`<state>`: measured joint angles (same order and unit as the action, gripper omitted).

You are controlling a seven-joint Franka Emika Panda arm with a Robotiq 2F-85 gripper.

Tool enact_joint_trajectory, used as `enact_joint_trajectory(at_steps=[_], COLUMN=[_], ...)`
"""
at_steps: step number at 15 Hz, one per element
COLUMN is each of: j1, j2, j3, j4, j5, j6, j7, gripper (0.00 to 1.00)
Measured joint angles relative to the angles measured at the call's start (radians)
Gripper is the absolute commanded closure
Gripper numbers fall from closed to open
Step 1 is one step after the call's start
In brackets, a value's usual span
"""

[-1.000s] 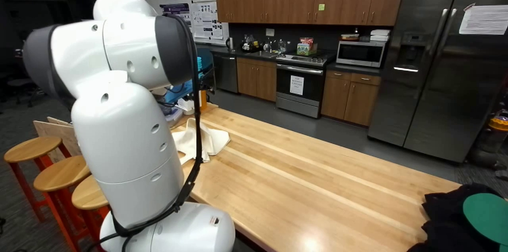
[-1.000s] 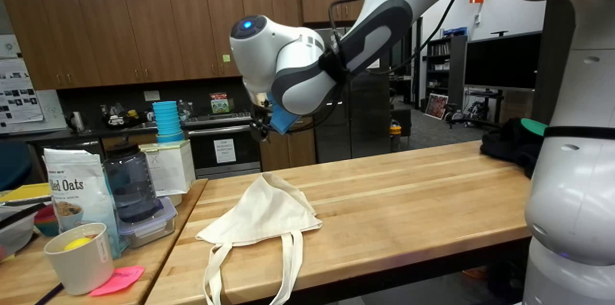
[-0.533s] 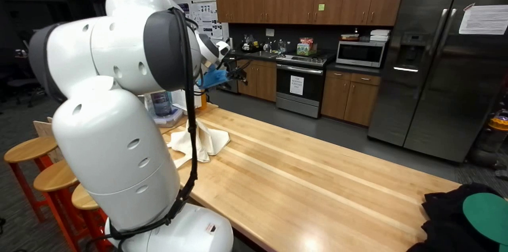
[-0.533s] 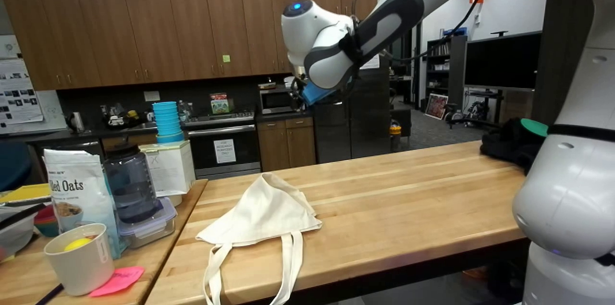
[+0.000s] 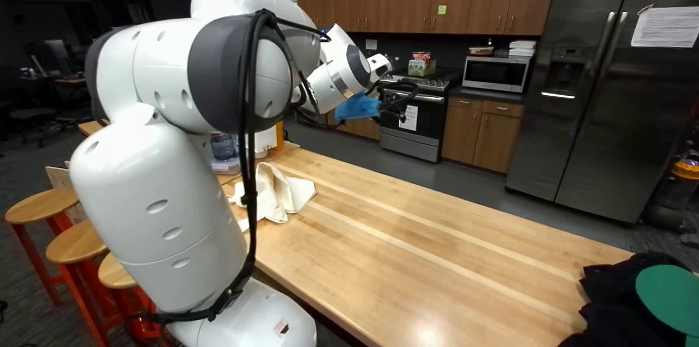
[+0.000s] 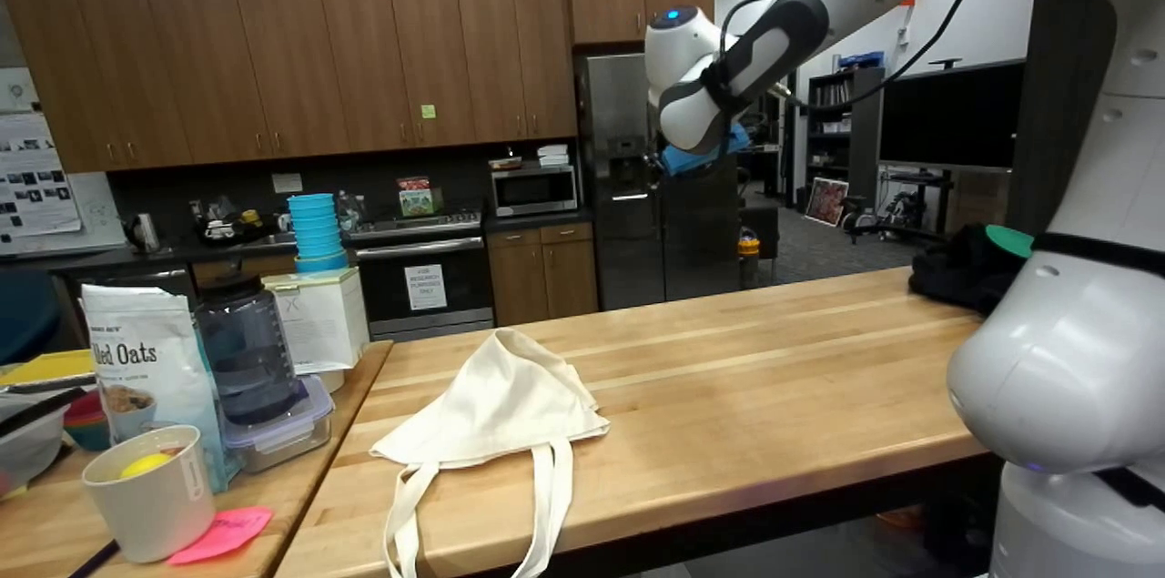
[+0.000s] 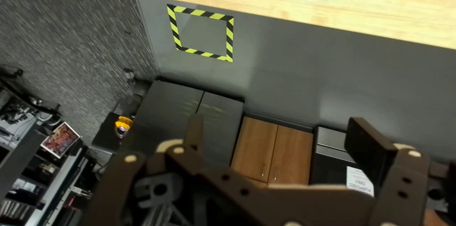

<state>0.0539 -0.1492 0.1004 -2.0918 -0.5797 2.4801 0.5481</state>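
Gripper (image 7: pixel 276 133): is hanging in mid-air, its jaws standing wide apart; in the wrist view, far cabinet doors (image 7: pixel 254 147) are showing between its fingers (image 7: pixel 368 147).
Tote bag (image 6: pixel 501 405): cream cloth, is lying crumpled on the wooden table (image 6: pixel 755 396), below the gripper and well apart from it, to its lower left in both exterior views; the straps (image 6: pixel 551 487) are running away from the tool toward the table edge.
Oven sheet (image 6: pixel 425 287): is reading "FOR RESEARCH PURPOSES ONLY" on the oven (image 6: pixel 469 279) beyond the gripper; in the wrist view, "PURPOSES ONLY" is appearing upside down beside a finger.
Refrigerator sheet (image 5: pixel 666 27): is hanging on the refrigerator (image 5: pixel 590 117), to the gripper's right in an exterior view; its print is blurring, too small to read.
Oats pouch (image 6: pixel 150 369): is standing past the tote bag, well to the gripper's left in an exterior view; "led Oats" is showing, the smaller line above it blurring.
Pink note (image 6: pixel 223 531): is lying beside a cup (image 6: pixel 150 491), far to the gripper's lower left; its marks are blurring beyond reading.
Striped tape (image 7: pixel 229 41): yellow and black, is outlining a rectangle on the floor (image 7: pixel 285 58), above the fingers in the wrist view.
Black bundle (image 5: pixel 609 298): is lying with a green disc (image 5: pixel 669 298) to the gripper's lower right in both exterior views.
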Motion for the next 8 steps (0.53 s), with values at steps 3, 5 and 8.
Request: enact_joint_trajectory(at_steps=[3,5,8], j1=[-0.049,-0.076,-0.118], j2=[0.011,0.018,0.037], j3=[-0.040,-0.064,-0.107], j4=[0.000,0.001,0.007], j5=[0.071,0.115,0.182], j6=[0.016,0.016,0.014], j7=[-0.049,-0.074,-0.104], gripper=[0.00,0.00,0.00])
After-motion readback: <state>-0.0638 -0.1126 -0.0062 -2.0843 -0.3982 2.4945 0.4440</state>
